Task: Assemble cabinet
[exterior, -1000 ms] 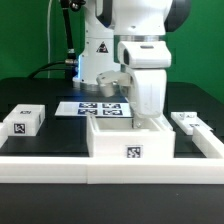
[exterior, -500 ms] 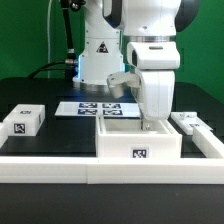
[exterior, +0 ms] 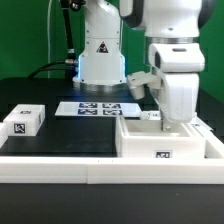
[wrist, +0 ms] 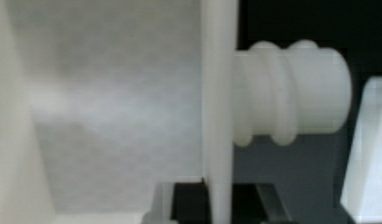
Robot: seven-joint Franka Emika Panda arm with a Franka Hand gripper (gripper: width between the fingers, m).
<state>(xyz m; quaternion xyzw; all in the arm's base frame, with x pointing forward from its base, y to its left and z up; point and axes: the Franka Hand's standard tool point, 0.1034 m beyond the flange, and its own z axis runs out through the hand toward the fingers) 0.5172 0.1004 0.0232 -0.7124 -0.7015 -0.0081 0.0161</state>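
Note:
The cabinet (exterior: pixel 165 145), a large open-topped white box with a tag on its front, sits at the exterior view's right against the front bar. My gripper (exterior: pixel 164 121) reaches down into it and is shut on its far wall. In the wrist view the thin white wall (wrist: pixel 214 90) runs between my dark fingers (wrist: pixel 181 200), with the gripper (wrist: pixel 216 202) clamped on it. A ribbed white round part (wrist: pixel 286 95) lies just outside that wall. A small white tagged block (exterior: pixel 25 121) lies at the exterior view's left.
The marker board (exterior: pixel 98 108) lies flat in front of the robot base. The long white border bar (exterior: pixel 60 166) runs along the front edge. A white part (exterior: pixel 206 130) shows just past the box on the exterior view's right.
My gripper has slid the cabinet box toward the exterior view's right, from the middle of the front bar to near its right end. The tagged block has not moved.

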